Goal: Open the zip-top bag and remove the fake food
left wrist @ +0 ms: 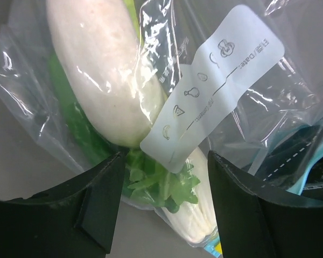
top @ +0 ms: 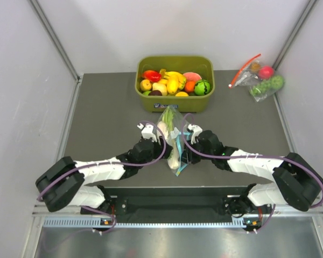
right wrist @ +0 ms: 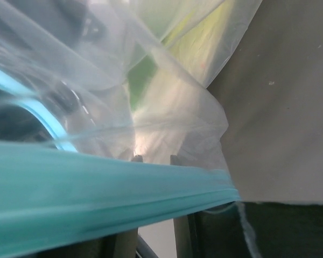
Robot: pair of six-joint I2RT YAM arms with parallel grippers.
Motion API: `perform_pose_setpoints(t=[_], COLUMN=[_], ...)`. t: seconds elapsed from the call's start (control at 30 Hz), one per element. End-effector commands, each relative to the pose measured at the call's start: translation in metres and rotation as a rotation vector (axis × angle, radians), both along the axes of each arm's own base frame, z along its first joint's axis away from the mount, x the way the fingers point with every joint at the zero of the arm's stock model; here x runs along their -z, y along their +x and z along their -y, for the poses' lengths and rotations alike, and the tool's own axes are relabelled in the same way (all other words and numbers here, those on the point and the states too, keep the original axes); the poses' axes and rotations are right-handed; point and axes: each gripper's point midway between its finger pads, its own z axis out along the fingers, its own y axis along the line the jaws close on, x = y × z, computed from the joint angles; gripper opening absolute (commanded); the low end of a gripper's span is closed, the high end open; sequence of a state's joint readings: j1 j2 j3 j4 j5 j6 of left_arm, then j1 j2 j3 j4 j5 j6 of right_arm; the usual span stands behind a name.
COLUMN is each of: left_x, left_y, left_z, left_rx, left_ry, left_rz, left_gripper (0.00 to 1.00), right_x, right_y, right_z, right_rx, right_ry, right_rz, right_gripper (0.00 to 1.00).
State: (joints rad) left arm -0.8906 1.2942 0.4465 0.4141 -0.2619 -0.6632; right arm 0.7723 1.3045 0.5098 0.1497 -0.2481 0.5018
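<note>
Bright, even light; glare on the zip-top bag (left wrist: 151, 107); right-wrist blur.

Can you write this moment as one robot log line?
left gripper: open at zip-top bag | right gripper: part open at zip strip | fake food: inside bag

We find the zip-top bag (top: 174, 141) at frame centre, fake food (left wrist: 97, 80) in it, a bin (top: 175, 103) just above, another bag (top: 261, 80) upper right.

Colours we see
Clear bag (left wrist: 290, 107), white label (left wrist: 215, 102), teal zip strip (right wrist: 97, 199); white radish (left wrist: 102, 80), green leaves (left wrist: 161, 183); olive tub (top: 175, 102).
</note>
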Motion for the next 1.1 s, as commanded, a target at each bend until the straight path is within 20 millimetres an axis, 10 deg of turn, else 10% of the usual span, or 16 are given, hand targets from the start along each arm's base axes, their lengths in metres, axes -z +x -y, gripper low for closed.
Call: perform_pose_setpoints(t=[0.0,0.5,1.07], left_x=[-0.008,0.030,0.033], left_y=[-0.001,-0.012,-0.021], left_z=[0.019,0.022,0.028], left_rx=[0.038,0.036,0.092], left_ry=[-0.128,-0.071,-0.102], left_rz=[-0.017,-0.182,-0.195], left_gripper=[0.67,0.00,0.00], right_x=[-0.021,-0.014,0.012], right_y=[0.006,0.005,-0.001], right_z=[-0.013,-0.020,-0.037], right_rx=[-0.006,-0.002,-0.010], right_ry=[0.062,0.085,0.007], right_rz=[0.054,0.015,-0.043], right_gripper=[0.28,0.53,0.43])
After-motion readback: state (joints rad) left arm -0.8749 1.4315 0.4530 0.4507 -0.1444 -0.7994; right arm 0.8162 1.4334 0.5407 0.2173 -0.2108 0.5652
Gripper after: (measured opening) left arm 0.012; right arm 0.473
